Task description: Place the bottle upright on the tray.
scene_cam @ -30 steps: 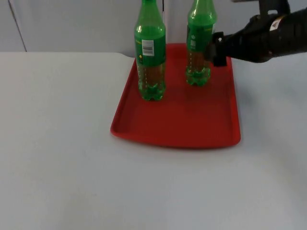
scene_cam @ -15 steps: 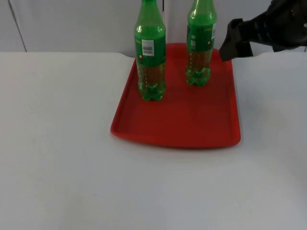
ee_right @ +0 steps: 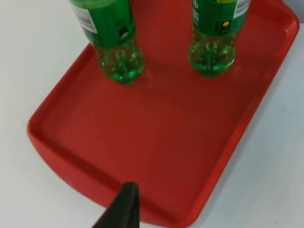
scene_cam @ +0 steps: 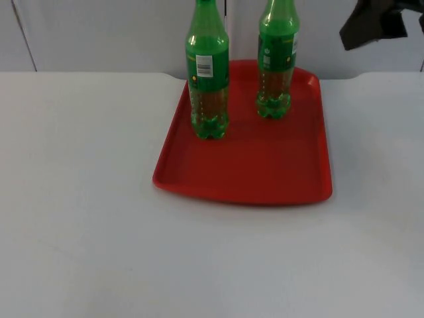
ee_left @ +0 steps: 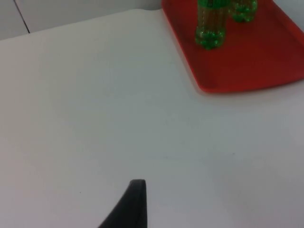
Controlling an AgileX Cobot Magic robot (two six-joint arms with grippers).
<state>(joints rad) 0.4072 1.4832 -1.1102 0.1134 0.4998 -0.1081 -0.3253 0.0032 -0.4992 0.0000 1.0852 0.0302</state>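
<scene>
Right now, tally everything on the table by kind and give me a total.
Green bottles: 2, one nearer the tray's left edge and one further back to its right, both upright on the tray.
Red tray: 1.
Total: 3.

no print on either bottle label (scene_cam: 204,66) is readable.
</scene>
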